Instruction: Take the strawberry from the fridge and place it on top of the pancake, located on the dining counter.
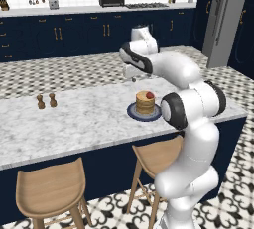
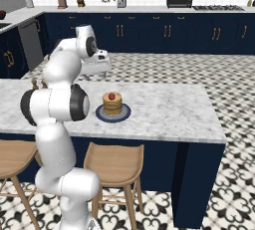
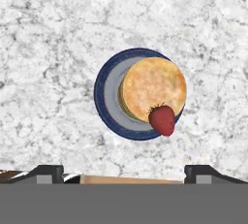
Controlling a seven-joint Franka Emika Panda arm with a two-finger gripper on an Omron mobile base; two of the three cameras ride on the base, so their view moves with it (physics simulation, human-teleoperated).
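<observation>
Now the plate (image 3: pixel 107 97) on the counter (image 3: pixel 48 48) holds the pancake (image 3: pixel 152 87), with the strawberry (image 3: pixel 162 120) on top at its 5 o'clock edge. It is small, glossy red, with a dark leafy cap. Overhead, the gripper (image 3: pixel 123 172) stands wide, empty; its fingertips (image 3: pixel 46 172) are cut off low.
</observation>
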